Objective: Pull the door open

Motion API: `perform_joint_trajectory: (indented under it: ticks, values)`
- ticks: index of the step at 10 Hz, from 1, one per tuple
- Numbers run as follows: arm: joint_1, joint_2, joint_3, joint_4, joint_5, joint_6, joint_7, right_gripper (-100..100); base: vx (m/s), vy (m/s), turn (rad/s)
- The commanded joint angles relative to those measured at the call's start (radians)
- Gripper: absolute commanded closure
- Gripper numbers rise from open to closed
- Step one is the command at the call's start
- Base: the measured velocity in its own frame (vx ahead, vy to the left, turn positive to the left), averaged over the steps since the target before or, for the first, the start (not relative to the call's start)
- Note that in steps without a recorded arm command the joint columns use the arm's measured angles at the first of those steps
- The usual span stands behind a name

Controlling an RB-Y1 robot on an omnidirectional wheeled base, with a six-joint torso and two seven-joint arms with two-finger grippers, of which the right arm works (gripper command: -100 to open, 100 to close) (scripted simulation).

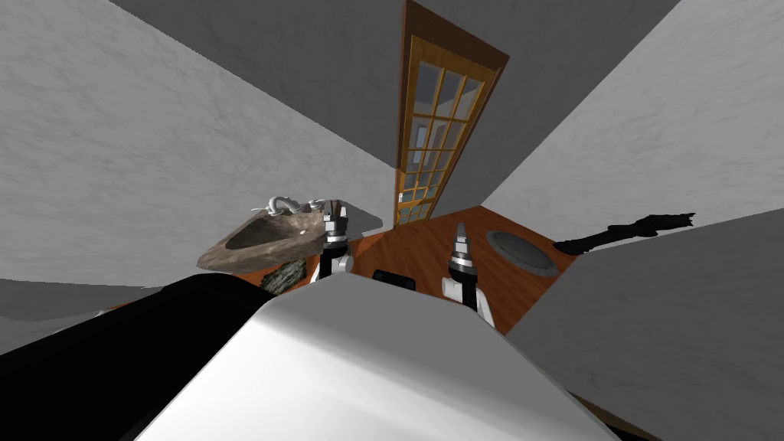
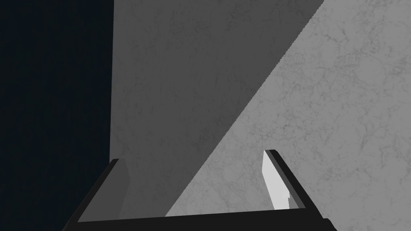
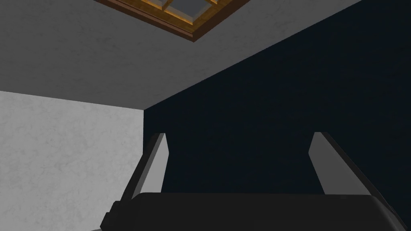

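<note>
Door: amber wooden door with gridded glass panes (image 1: pixel 429 138), well ahead of us, seemingly closed.
Left gripper (image 2: pixel 192 156): fingers spread, empty.
Right gripper (image 3: pixel 240 134): fingers apart, empty; we judge approach comes first.

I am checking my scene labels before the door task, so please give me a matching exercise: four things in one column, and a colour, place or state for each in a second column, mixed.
Things:
1. door
2. sink
3. mat
4. left gripper

Descriptions:
A. grey, oval, on the floor
B. open, near the sink
C. wooden, with glass panes
D. brown, with a faucet

Pairs: 1-C, 2-D, 3-A, 4-B
</note>
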Motion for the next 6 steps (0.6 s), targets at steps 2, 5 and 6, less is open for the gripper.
perform_joint_trajectory:
  ticks: [2,5,6]
  values:
    - [-0.023,-0.008,0.006,0.058,0.015,-0.015,0.045,-100,0.128,0.003,0.013]
    - [-0.043,-0.018,0.011,0.113,0.029,-0.031,0.085,-100,0.086,-0.008,0.014]
    - [-0.049,-0.021,0.013,0.132,0.034,-0.037,0.099,-100,0.097,0.003,0.014]
